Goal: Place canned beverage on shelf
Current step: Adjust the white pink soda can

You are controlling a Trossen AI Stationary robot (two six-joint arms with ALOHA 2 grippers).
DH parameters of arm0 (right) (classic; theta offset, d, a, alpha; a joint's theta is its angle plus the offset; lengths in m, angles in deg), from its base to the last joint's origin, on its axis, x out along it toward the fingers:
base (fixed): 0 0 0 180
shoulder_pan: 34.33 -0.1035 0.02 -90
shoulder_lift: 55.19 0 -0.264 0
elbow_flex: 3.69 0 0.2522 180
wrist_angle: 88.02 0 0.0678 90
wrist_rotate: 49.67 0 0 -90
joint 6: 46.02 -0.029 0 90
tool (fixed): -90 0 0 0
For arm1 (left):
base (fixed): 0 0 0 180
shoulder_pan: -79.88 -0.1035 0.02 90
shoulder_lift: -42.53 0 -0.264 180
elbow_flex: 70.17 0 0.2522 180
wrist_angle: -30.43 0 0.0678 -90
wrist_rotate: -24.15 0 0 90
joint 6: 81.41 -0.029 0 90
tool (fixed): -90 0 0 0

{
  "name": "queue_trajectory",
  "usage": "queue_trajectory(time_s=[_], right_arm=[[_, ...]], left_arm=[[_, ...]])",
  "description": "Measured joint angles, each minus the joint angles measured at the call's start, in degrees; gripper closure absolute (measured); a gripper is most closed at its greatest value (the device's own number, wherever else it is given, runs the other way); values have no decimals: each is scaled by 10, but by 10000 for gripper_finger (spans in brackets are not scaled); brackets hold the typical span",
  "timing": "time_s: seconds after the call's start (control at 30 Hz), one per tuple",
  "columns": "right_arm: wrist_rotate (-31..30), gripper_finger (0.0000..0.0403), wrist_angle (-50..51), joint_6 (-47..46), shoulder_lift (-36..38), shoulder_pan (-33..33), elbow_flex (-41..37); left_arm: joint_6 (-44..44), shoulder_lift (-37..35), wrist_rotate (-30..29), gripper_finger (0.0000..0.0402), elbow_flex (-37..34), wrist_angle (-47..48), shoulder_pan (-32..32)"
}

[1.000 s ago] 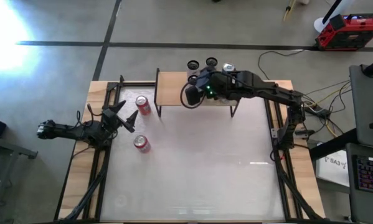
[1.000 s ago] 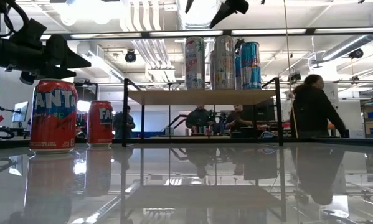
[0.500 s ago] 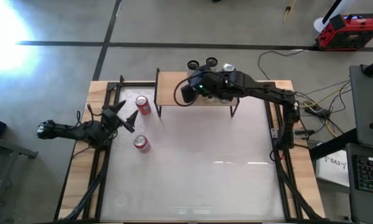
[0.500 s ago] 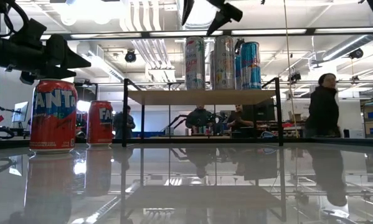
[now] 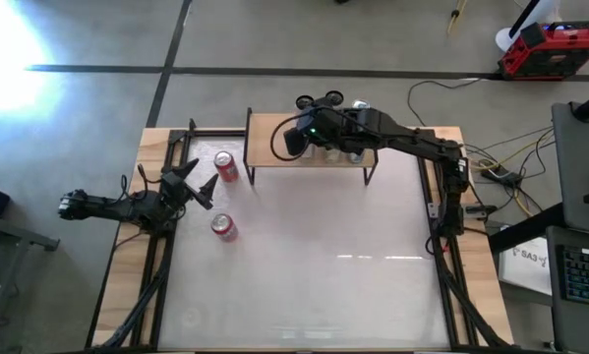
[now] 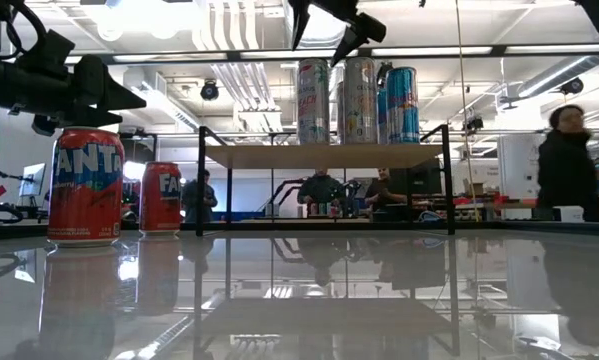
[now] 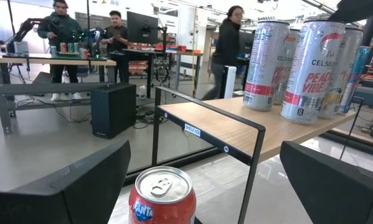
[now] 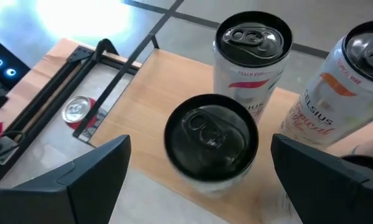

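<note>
The shelf, a tan wooden top on black legs, stands at the table's far edge and carries several tall cans along its far side. My right gripper hovers open above the shelf top. In the right wrist view its fingers stand wide on either side of a dark-topped can without touching it. That can stands upright on the shelf beside two Celsius cans. Two red Fanta cans stand on the table left of the shelf. My left gripper is open and empty beside them.
The nearer Fanta can stands just ahead of my left gripper, with the shelf's black leg frame behind it. Black rails run along the table's left and right sides. People move about in the room beyond.
My right gripper has moved over the shelf top toward the table's left and far edges, and its fingers stay open. The cans and my left arm have kept still.
</note>
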Motion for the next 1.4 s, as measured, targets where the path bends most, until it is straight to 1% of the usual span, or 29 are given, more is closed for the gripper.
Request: queue_trajectory(time_s=[0.27,0.4,0.53,0.83,0.97,1.07,1.23,1.4], right_arm=[[0,35,3,10,-9,5,0],[1,56,4,11,-9,5,0],[1,94,8,10,-9,5,-1],[1,212,8,14,-13,5,-1],[4,250,9,24,-14,5,-1],[6,270,11,24,-14,5,-1],[7,277,23,19,-14,3,-1],[20,260,42,5,-9,3,7]], left_arm=[[0,0,0,3,0,0,0],[0,0,0,3,0,0,0],[0,0,0,3,0,0,0],[0,0,0,3,0,0,0],[0,0,0,3,0,0,0],[0,0,0,3,0,0,0],[0,0,0,3,0,0,0],[0,0,0,3,0,0,0]])
